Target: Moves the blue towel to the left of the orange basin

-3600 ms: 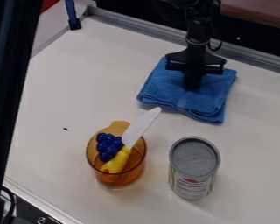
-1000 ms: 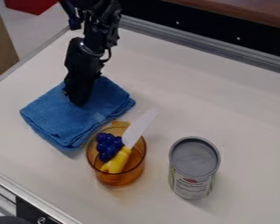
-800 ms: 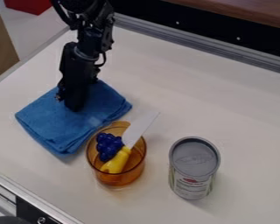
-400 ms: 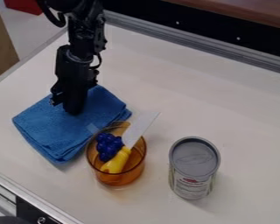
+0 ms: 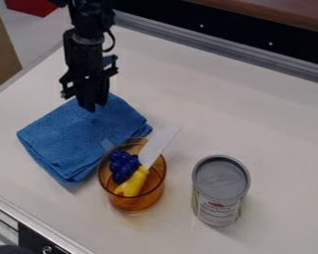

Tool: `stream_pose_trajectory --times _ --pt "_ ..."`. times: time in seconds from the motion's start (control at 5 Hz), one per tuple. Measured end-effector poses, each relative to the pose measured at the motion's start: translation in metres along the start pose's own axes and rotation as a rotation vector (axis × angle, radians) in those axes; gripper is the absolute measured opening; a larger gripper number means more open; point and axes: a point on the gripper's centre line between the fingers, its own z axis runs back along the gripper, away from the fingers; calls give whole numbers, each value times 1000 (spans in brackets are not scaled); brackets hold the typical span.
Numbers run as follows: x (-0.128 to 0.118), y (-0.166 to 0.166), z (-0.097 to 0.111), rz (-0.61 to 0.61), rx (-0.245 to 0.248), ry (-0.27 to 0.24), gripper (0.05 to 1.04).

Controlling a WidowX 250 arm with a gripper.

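The black gripper (image 5: 94,105) hangs down from the upper left over the back part of the folded blue towel (image 5: 75,141). Its tip overlaps the towel's rear edge in the view; whether they touch is unclear. Lying on the white table, the towel is to the left of and slightly behind the orange basin (image 5: 151,191), a clear amber cup. Its front right edge comes right up to the cup's rim. Inside the cup are blue grapes (image 5: 123,165) and a knife with a yellow handle (image 5: 131,184) and a white blade (image 5: 159,144).
A grey-topped can (image 5: 220,191) stands on the table (image 5: 255,124) to the right of the cup. Metal rails (image 5: 221,45) border the table at the back and the front left. Something brown stands beyond the left edge.
Since the earliest frame, the towel and gripper have moved from the back right to the left side. Most recently the gripper has risen a little, and the towel has shifted slightly right.
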Motion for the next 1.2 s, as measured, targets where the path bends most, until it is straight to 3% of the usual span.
stream_pose_trajectory --times 0.2,0.4,0.6,0.8,1.2 --pt "0 -3 13 17 -2 67 690" --pt "-3 -8 16 -5 -14 73 952" --pt "-11 -23 25 -75 -45 55 999" --pt "-38 -45 30 -258 -106 20 999" --pt "-84 -78 47 -667 -210 -2 999"
